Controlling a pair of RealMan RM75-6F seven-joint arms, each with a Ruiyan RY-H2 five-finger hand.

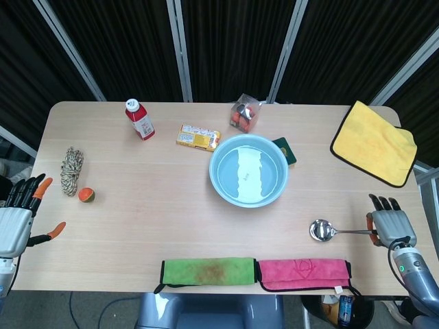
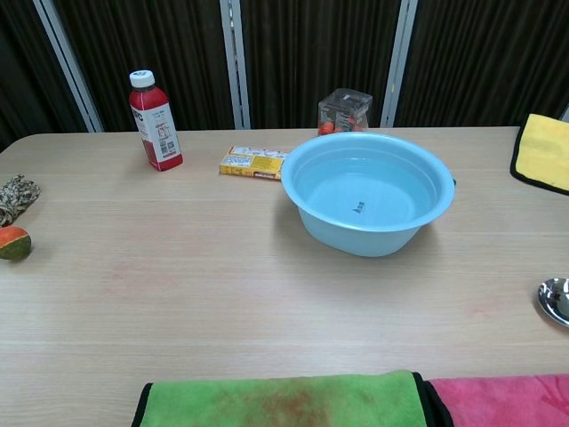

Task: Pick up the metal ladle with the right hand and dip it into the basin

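Observation:
The metal ladle (image 1: 320, 229) lies on the table near the right edge, its bowl to the left and its thin handle running right into my right hand (image 1: 389, 223). That hand holds the handle's end at the table's right edge, thumb against it. In the chest view only the ladle's bowl (image 2: 556, 300) shows, at the far right. The light blue basin (image 1: 214, 171) holds water and stands at mid-table, up and left of the ladle; its wall (image 2: 356, 238) faces the chest camera. My left hand (image 1: 17, 219) hangs off the left edge with fingers apart, holding nothing.
A green towel (image 1: 208, 271) and a pink towel (image 1: 303, 273) lie along the front edge. A yellow cloth (image 1: 374, 142) is at the back right. A red bottle (image 1: 140, 119), yellow box (image 1: 198, 137) and clear container (image 1: 245, 114) stand behind the basin. A rope bundle (image 1: 70, 170) and small ball (image 1: 86, 195) lie left.

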